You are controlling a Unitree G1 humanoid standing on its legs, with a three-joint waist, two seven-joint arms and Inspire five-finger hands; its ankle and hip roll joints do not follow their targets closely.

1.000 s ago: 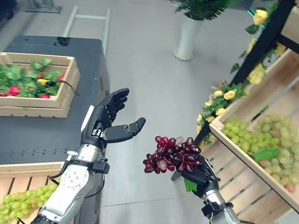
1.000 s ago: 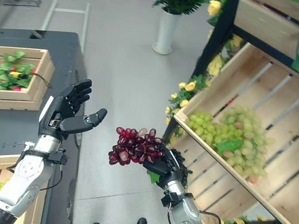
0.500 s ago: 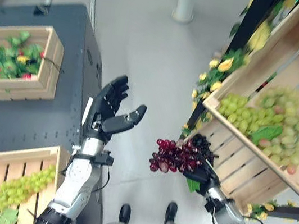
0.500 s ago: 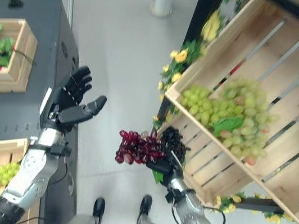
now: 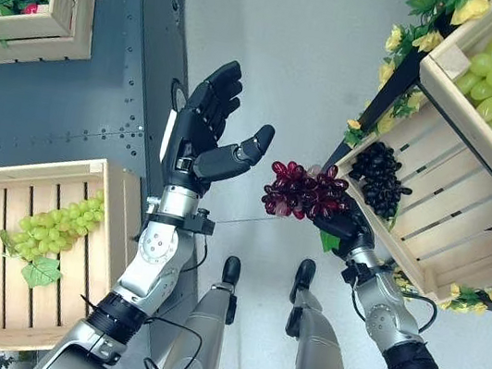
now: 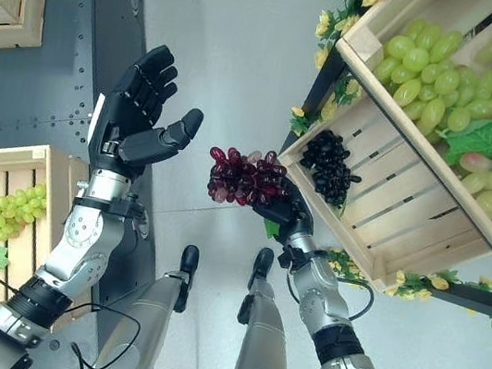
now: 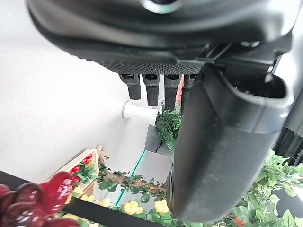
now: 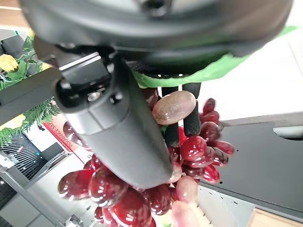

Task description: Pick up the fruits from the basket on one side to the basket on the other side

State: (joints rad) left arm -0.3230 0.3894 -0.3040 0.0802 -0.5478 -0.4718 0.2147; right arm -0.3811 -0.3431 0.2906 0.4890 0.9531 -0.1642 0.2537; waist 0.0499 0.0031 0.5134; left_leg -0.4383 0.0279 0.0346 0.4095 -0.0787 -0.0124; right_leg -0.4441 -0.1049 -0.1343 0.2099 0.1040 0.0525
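Grey floor runs between a dark table (image 5: 70, 110) on my left and a slanted wooden display rack (image 5: 449, 231) on my right, and I am caught midway between them with a bunch of red grapes (image 5: 303, 191) held over the open gap. My right hand (image 5: 344, 230) has its fingers and thumb curled round the bunch from below and behind, the grapes spilling out toward my left. My left hand (image 5: 202, 135) is raised just beside them, palm turned toward the fruit, fingers straight and thumb spread, holding nothing and not yet touching the bunch. Judging by how things lie, the carry is underway but unfinished: a bunch of green grapes (image 5: 55, 220) rests in the near wooden crate (image 5: 114, 220) on the table, the red bunch has not reached the rack, and black grapes (image 5: 379, 173) remain in the rack's lower bin, with a heap of green grapes (image 6: 450, 81) in the bin above. A second crate (image 5: 60, 29) of leaves and red fruit sits at the table's far end. Yellow flowers (image 5: 395, 40) and leaves trim the rack's dark post. Between the bunch and the near crate stand my own raised left hand and the table's edge.
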